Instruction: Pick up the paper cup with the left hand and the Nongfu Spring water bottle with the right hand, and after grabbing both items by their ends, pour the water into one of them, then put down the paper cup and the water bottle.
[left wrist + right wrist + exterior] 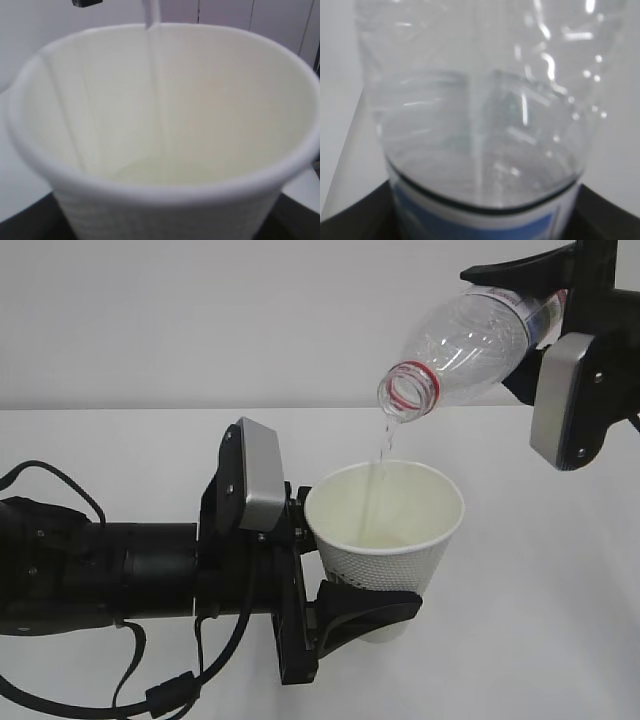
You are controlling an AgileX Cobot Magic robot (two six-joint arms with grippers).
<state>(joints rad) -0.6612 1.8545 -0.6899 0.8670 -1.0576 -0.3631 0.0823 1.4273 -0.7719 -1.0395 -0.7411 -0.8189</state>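
Observation:
The white paper cup [385, 530] is held upright above the table, with my left gripper [350, 565] shut on its lower dimpled wall. The clear Nongfu Spring water bottle [470, 335] is tilted mouth-down over the cup, red neck ring [408, 390] lowest. My right gripper [515, 335] is shut on its labelled end. A thin stream of water [378, 465] falls into the cup. In the left wrist view the cup [225, 125] fills the frame, with the water [152, 75] streaming into a shallow pool. The right wrist view shows the bottle [480, 100] close up.
A white table [560, 620] lies below both arms, with a plain white wall behind it. Loose black cables [150, 700] hang under the left arm at the lower left. A grey plate [565, 400] sits on the right gripper's side.

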